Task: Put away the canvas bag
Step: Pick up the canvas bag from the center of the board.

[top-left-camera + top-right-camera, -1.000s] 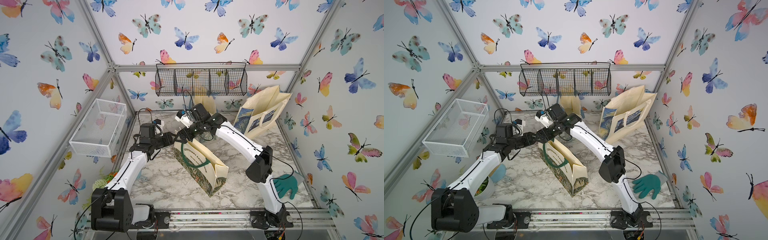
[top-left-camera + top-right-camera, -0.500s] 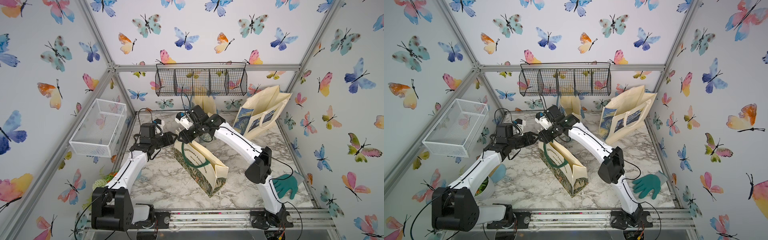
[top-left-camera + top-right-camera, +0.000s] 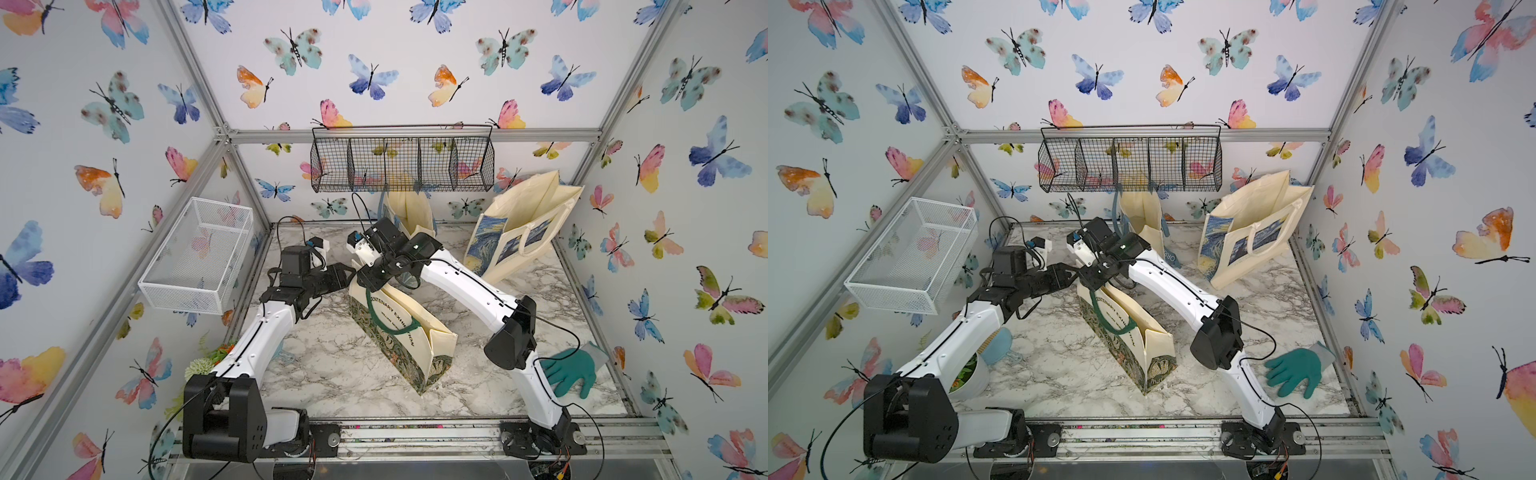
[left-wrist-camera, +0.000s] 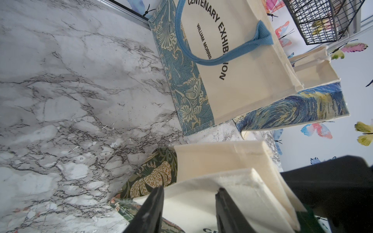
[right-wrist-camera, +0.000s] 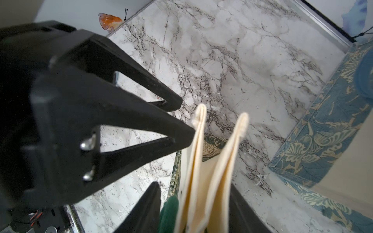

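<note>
Canvas bag: the canvas bag (image 3: 399,332), cream with a green leaf-print base, stands open near the middle of the marble table (image 3: 332,382). Its long side runs from far left toward near right.
Right wrist only: at the bag's far end two folded cream edges rise side by side in a narrow V, with the dark green handle (image 5: 169,211) just beside them.
Left wrist only: black lettering on a blue-handled tote (image 4: 242,60) reads CENTENARY EXHIBITION, WILLIAM MORRIS. A tote with a swirling blue print (image 4: 302,109) shows beyond it.
Top views only: a green glove (image 3: 569,372) lies by the right arm, near the right wall. A potted plant (image 3: 967,374) sits partly hidden under the left arm.
Table: white marble with grey veins and small flecks.
Room: butterfly-papered walls (image 3: 415,62). A black wire basket (image 3: 401,166) hangs on the back wall, a white mesh basket (image 3: 199,257) on the left one.
Right gripper: the right gripper (image 5: 194,184) is closing on the bag's far end, with the folds and handle between its jaws.
Left gripper: the left gripper (image 5: 184,120) has its jaws spread. One tip touches the outer fold, and cream canvas shows between them.
</note>
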Available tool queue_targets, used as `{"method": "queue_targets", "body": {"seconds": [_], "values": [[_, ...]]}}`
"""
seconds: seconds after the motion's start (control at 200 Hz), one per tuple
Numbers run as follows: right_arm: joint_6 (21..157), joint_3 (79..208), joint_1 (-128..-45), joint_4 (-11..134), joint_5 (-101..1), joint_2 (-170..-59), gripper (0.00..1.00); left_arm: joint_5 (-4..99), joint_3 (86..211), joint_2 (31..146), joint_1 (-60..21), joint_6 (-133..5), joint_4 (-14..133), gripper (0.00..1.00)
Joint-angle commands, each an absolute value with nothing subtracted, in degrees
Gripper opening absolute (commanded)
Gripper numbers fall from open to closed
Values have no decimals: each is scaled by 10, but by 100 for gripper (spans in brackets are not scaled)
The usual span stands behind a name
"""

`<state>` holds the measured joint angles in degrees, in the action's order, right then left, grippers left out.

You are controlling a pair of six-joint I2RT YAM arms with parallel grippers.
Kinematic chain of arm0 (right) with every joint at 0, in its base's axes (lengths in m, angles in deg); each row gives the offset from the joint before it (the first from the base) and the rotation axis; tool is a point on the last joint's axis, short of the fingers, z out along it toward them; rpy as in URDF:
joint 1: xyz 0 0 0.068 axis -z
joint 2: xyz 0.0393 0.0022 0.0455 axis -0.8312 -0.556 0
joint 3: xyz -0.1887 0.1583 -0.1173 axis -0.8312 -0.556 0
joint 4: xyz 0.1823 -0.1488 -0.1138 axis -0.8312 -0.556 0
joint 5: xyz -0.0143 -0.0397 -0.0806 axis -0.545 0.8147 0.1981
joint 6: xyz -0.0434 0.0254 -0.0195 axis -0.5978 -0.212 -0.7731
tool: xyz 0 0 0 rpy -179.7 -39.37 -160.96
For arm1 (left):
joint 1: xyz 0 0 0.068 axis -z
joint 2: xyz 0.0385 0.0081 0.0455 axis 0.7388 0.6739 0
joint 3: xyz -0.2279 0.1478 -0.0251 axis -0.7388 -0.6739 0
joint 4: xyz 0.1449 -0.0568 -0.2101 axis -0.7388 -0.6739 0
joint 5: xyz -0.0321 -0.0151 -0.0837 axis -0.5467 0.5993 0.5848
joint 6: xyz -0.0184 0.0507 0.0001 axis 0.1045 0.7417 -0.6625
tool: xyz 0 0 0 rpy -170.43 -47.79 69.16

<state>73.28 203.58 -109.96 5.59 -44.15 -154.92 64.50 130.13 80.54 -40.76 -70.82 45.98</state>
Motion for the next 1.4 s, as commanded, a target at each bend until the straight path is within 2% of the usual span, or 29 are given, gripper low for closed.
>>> {"method": "queue_targets", "body": {"seconds": [0.0, 0.16, 0.26, 0.375, 0.556, 0.686, 0.831, 0.951, 1.136, 1.397], "values": [[727, 2046, -1105, 24, -421, -1567, 46, 647, 1301, 801, -403, -708, 477, 50], [727, 2044, -1105, 26, -420, -1567, 33, 642, 1301, 792, -403, -704, 473, 54], [722, 2036, -1105, 35, -441, -1560, 16, 639, 1304, 786, -403, -700, 471, 57], [701, 2027, -1103, 33, -478, -1547, 3, 635, 1309, 774, -404, -688, 464, 62], [672, 1946, -1069, 24, -513, -1479, 3, 692, 1290, 724, -403, -659, 519, 67], [644, 1865, -1043, 19, -558, -1402, 2, 756, 1235, 690, -398, -639, 616, 59], [599, 1772, -1033, 30, -629, -1319, 3, 803, 1206, 682, -368, -628, 672, 71], [578, 1712, -1028, 42, -737, -1278, 3, 893, 1198, 681, -361, -663, 745, 70], [556, 1693, -1026, 43, -874, -1254, 3, 945, 1179, 646, -358, -635, 773, 66], [557, 1714, -1025, 42, -886, -1263, 2, 1059, 1173, 646, -333, -661, 824, 66]]}}
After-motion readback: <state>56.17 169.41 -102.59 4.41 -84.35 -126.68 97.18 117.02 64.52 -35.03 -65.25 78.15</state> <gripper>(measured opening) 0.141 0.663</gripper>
